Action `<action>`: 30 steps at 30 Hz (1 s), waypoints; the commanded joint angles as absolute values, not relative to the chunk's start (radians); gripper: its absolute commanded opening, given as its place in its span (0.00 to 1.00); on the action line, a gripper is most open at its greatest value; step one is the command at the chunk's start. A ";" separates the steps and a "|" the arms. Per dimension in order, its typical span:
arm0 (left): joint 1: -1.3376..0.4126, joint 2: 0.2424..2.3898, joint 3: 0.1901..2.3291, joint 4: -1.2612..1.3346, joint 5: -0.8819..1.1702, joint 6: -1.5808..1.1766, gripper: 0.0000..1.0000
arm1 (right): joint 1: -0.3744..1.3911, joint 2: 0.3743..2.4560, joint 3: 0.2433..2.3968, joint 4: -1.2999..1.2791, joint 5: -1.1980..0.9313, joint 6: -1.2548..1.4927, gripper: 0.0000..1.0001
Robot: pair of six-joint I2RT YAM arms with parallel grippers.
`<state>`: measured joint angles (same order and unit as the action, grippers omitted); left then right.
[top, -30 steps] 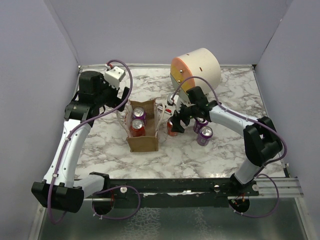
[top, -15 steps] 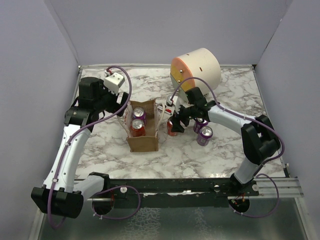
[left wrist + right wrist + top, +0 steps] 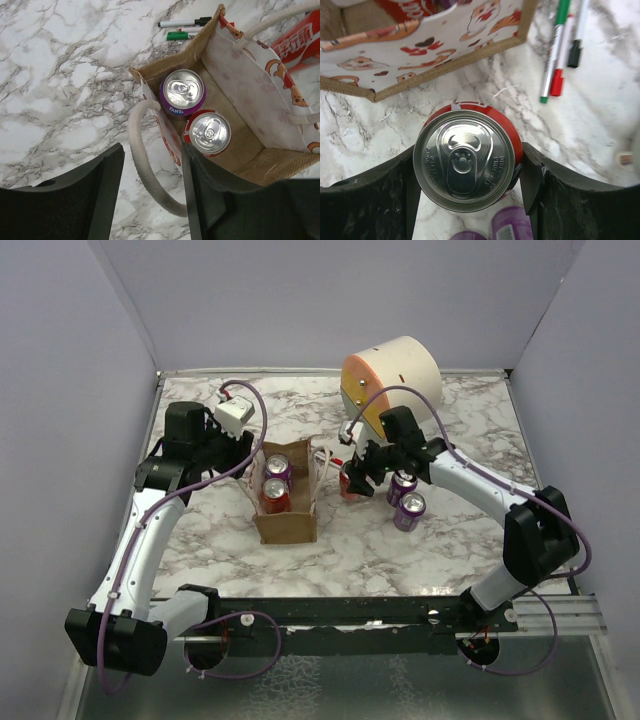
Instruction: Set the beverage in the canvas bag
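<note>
The tan canvas bag [image 3: 287, 510] stands open mid-table, with a purple can [image 3: 182, 92] and a red can [image 3: 207, 132] upright inside it. My left gripper [image 3: 238, 453] is open at the bag's left side. In the left wrist view it [image 3: 152, 150] straddles the bag's left wall and a white loop handle [image 3: 141, 165]. My right gripper [image 3: 358, 478] is shut on a red beverage can [image 3: 467, 160] just right of the bag's patterned wall [image 3: 435, 35], upright between the fingers.
Two purple cans [image 3: 402, 488] [image 3: 410, 510] stand right of the held can. A large cream-and-orange drum [image 3: 392, 380] lies at the back. Marker pens [image 3: 560, 50] lie on the marble right of the bag. Grey walls enclose the table.
My right gripper has lifted the red can slightly, beside the bag's wall. My left gripper has shifted down beside the bag's left wall.
</note>
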<state>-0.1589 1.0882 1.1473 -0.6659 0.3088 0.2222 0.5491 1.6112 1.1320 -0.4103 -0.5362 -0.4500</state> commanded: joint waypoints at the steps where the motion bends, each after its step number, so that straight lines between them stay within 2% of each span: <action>1: -0.155 1.067 1.134 -0.652 0.374 0.232 0.49 | 0.555 1.490 1.238 -0.375 -0.463 -0.458 0.33; 11: -0.155 1.059 1.128 -0.647 0.417 0.236 0.26 | 0.557 1.407 1.449 -0.443 -0.491 -0.436 0.30; 23: -0.155 1.058 1.094 -0.624 0.423 0.206 0.00 | 0.680 1.547 1.777 -0.582 -0.592 -0.432 0.27; 30: -0.147 1.051 1.069 -0.600 0.350 0.153 0.00 | 0.773 1.626 1.819 -0.615 -0.590 -0.451 0.24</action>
